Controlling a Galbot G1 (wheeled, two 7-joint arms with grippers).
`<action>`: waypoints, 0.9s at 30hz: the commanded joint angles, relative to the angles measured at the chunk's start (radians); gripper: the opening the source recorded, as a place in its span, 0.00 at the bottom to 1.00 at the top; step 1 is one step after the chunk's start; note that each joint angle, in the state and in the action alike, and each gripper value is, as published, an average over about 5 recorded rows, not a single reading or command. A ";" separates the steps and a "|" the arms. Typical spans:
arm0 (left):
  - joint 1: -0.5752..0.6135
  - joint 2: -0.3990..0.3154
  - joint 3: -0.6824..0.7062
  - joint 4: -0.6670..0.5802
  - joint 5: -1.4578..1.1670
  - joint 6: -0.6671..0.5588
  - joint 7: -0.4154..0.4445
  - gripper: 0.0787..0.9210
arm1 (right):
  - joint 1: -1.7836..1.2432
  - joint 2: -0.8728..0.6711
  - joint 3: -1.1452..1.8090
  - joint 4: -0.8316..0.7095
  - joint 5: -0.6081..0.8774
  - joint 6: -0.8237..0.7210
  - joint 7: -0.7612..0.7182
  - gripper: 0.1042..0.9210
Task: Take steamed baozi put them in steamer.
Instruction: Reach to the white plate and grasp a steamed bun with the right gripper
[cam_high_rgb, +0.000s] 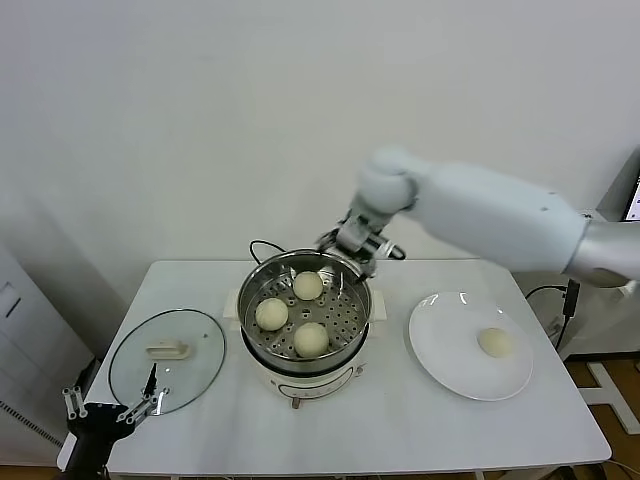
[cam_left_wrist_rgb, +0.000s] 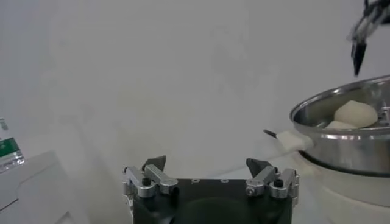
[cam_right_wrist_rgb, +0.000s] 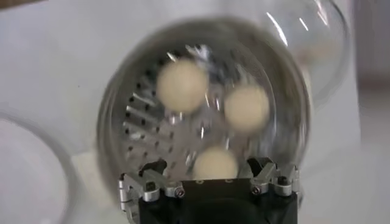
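Observation:
The shiny steel steamer (cam_high_rgb: 262, 282) stands on its white cooker base at the table's middle and holds three cream-white baozi (cam_high_rgb: 308, 286) (cam_high_rgb: 272, 313) (cam_high_rgb: 311, 339). A fourth baozi (cam_high_rgb: 495, 342) lies on the white plate (cam_high_rgb: 440, 350) to the right. My right gripper (cam_high_rgb: 355, 245) hovers open and empty above the steamer's back rim; its wrist view looks down on the steamer (cam_right_wrist_rgb: 122, 122) and the three baozi (cam_right_wrist_rgb: 181, 85). My left gripper (cam_high_rgb: 112, 404) is open and empty, held high by the table's front left corner; its view shows the steamer (cam_left_wrist_rgb: 341, 137) to one side.
A round glass lid (cam_high_rgb: 195, 375) with a white handle lies on the table's left part. A black cord runs behind the cooker. A white wall stands behind the table. Bare table lies in front of the cooker.

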 joint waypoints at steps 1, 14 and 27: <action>-0.002 -0.015 0.002 -0.001 0.009 -0.006 0.001 0.88 | -0.059 -0.217 0.040 -0.250 0.062 -0.196 -0.024 0.88; -0.005 -0.007 0.017 -0.001 0.034 -0.004 0.003 0.88 | -0.526 -0.361 0.386 -0.329 -0.181 -0.108 -0.011 0.88; -0.001 -0.005 0.018 -0.001 0.036 -0.006 0.010 0.88 | -0.675 -0.298 0.527 -0.403 -0.276 -0.085 0.011 0.88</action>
